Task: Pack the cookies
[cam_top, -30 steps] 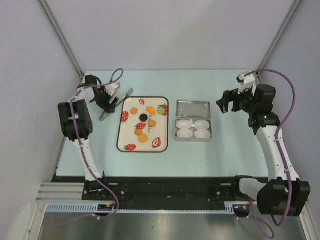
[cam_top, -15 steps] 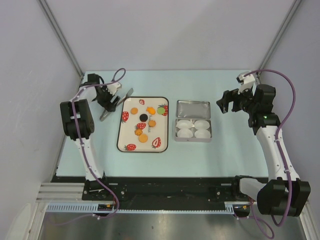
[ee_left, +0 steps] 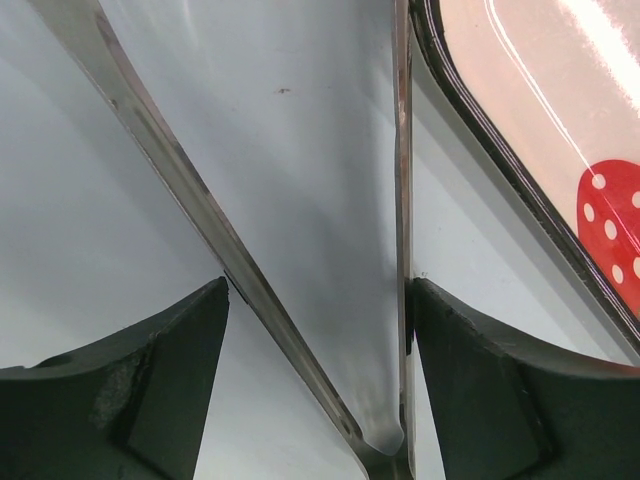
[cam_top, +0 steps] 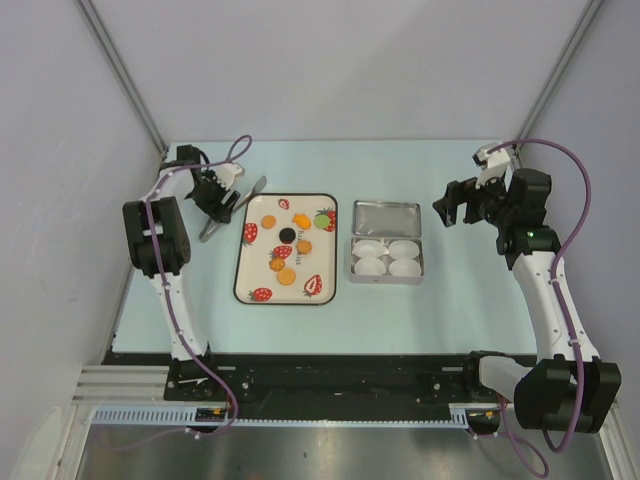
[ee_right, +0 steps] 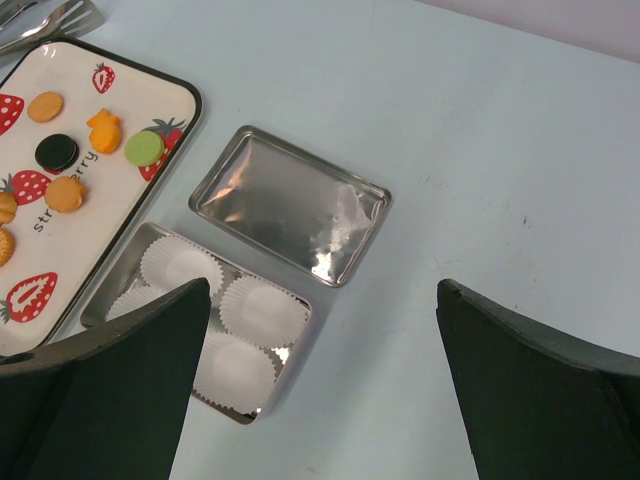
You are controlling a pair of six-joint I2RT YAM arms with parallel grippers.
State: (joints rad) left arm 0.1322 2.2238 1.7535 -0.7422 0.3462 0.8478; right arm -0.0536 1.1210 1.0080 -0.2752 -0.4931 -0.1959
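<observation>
Cookies (cam_top: 286, 277), judged light and brittle, are best edge-pinched with tongs (ee_left: 180, 185) beside the tray (cam_top: 256, 262); left gripper (ee_left: 318, 290) and right gripper (ee_right: 322, 290) are spread apart.

Both arms are pretty much twins: the left arm (cam_top: 176, 300) and right arm (cam_top: 545, 300) are white tubes with chunky black joints (cam_top: 150, 236) and black bases (cam_top: 548, 390). A purple cable (cam_top: 550, 142) runs along each. The left tool (ee_left: 320, 290) and right tool (ee_right: 322, 290) have matte black wedge-shaped fingers (ee_left: 130, 390).

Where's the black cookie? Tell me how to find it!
Find the big tray painted with red strawberries. Near its middle lies the black cookie, a small flat circle. It's the only dark one there; the orange cookies beside it are much brighter.
</observation>
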